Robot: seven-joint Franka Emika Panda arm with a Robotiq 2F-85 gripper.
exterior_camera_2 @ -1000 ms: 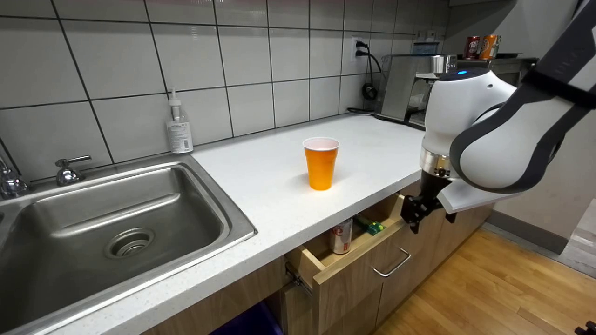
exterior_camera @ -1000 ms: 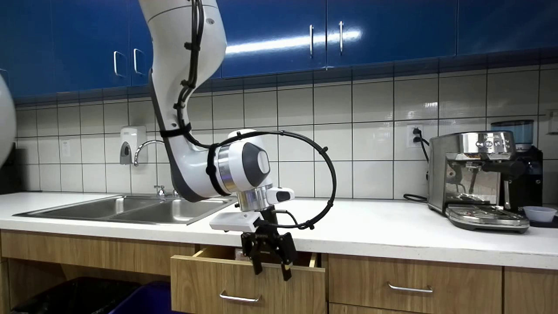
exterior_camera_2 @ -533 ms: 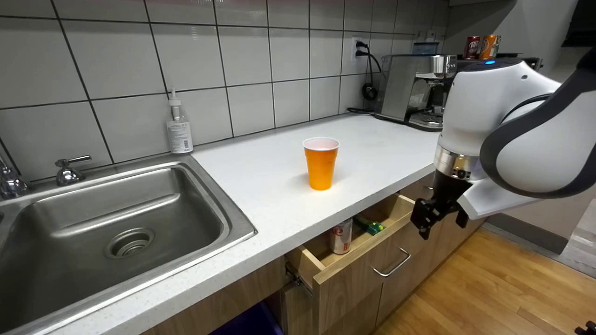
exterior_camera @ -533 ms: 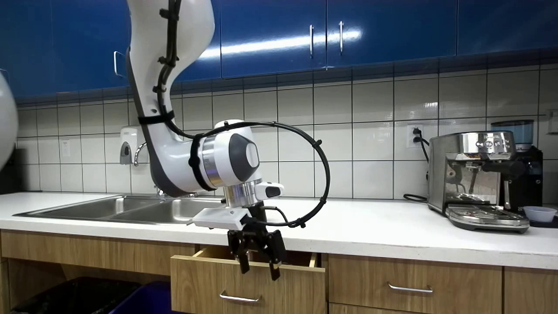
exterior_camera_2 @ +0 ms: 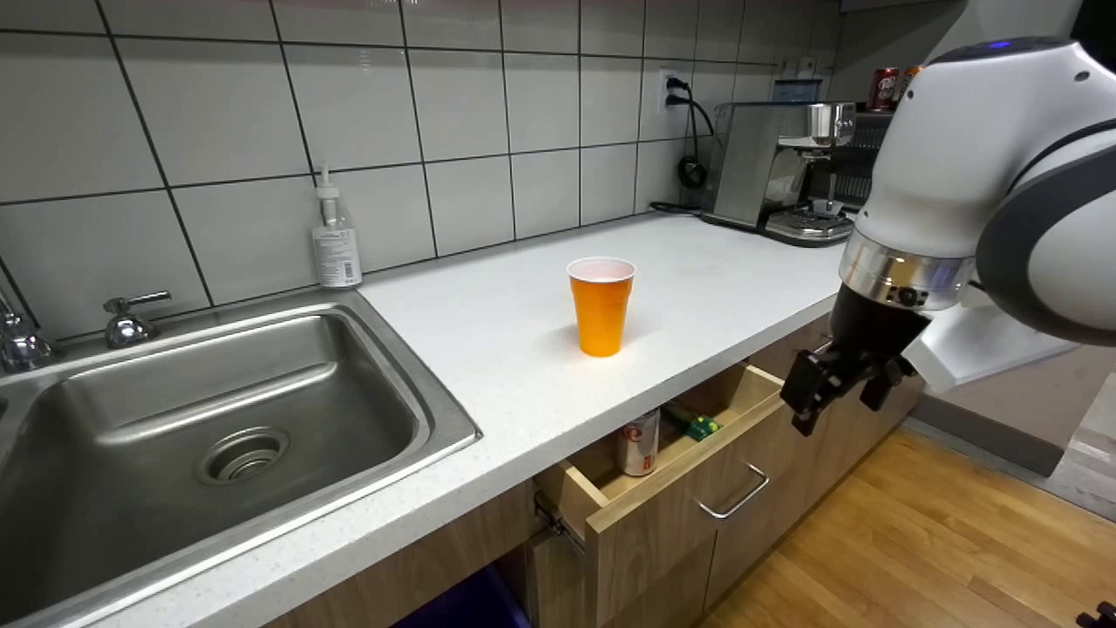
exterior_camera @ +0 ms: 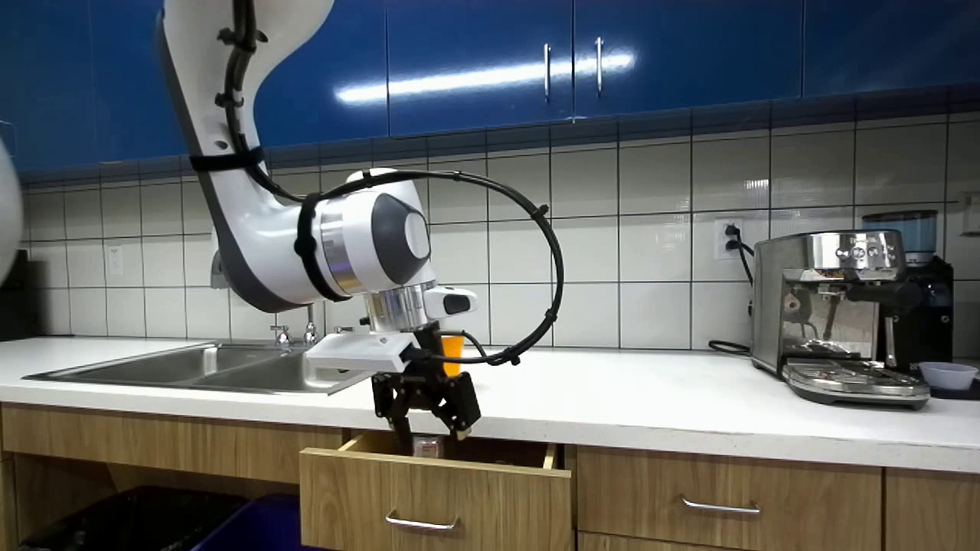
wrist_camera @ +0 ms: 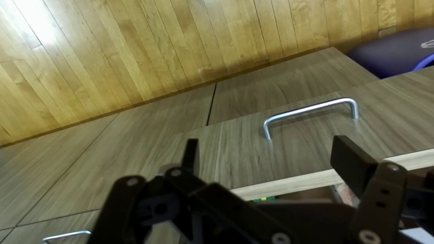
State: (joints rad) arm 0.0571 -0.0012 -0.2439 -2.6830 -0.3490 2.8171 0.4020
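Note:
My gripper (exterior_camera: 431,439) is black, open and empty. It hangs above the front edge of an open wooden drawer (exterior_camera: 367,497), which also shows in an exterior view (exterior_camera_2: 663,541). In the wrist view the open fingers (wrist_camera: 266,149) are apart, with the drawer front (wrist_camera: 234,156) and its metal handle (wrist_camera: 310,109) beyond them. A light-coloured can (exterior_camera_2: 639,445) stands upright in the drawer, with a green packet (exterior_camera_2: 695,424) beside it. In the wrist view both are partly hidden. An orange cup (exterior_camera_2: 602,310) stands upright on the counter; the arm partly hides it in an exterior view (exterior_camera: 453,350).
A steel sink (exterior_camera_2: 410,349) is set into the white counter (exterior_camera_2: 514,384). A soap bottle (exterior_camera_2: 336,255) stands behind it by the tiled wall. An espresso machine (exterior_camera: 834,306) stands on the counter. Blue cabinets (exterior_camera: 475,53) hang above. A purple bin (exterior_camera: 260,524) is below the counter.
My gripper has risen and moved left in one exterior view, and right in an exterior view of the sink side. It stays open. The drawer, can, packet and cup have not moved.

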